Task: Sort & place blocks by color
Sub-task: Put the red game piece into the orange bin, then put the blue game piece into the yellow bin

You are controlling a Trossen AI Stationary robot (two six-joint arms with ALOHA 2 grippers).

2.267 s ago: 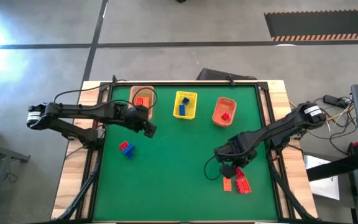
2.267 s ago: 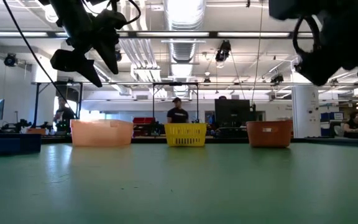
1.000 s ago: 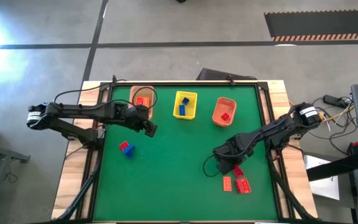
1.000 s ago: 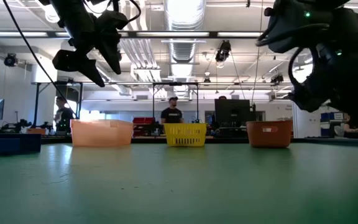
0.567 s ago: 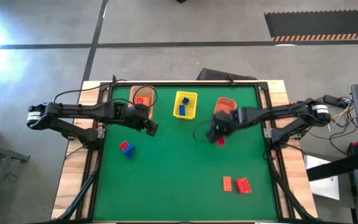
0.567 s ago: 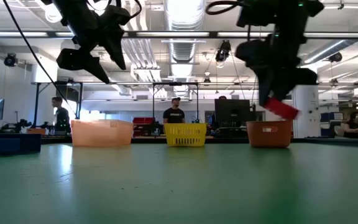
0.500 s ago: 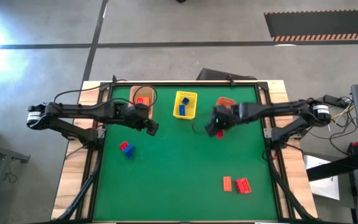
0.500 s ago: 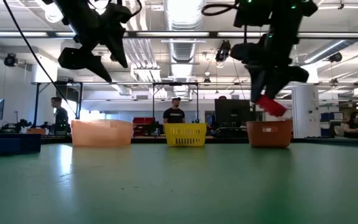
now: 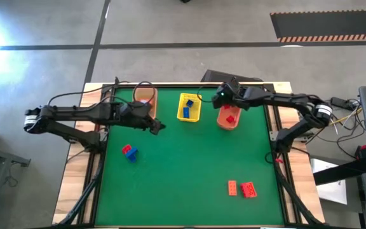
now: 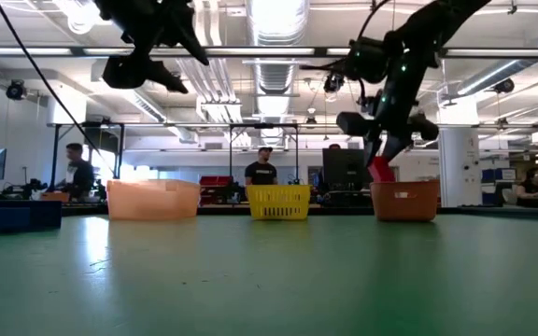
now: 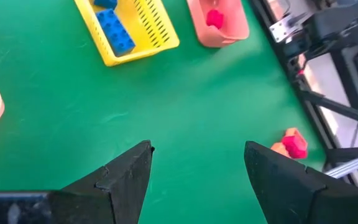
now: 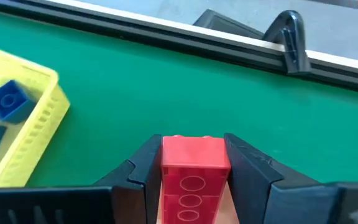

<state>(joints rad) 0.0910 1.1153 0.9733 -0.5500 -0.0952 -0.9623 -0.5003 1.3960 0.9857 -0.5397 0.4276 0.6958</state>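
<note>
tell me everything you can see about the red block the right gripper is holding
The red block is a small glossy plastic brick with round studs in a row on its visible face. It is clamped between the two dark fingers of the right gripper, which touch its two sides. In the low view it hangs in the air, tilted, just above the rim of the red-orange basket at the table's far side. It touches nothing else.

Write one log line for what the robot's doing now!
right pincer: shut on red block, above red-orange basket | left pincer: open, empty, near orange basket
</note>
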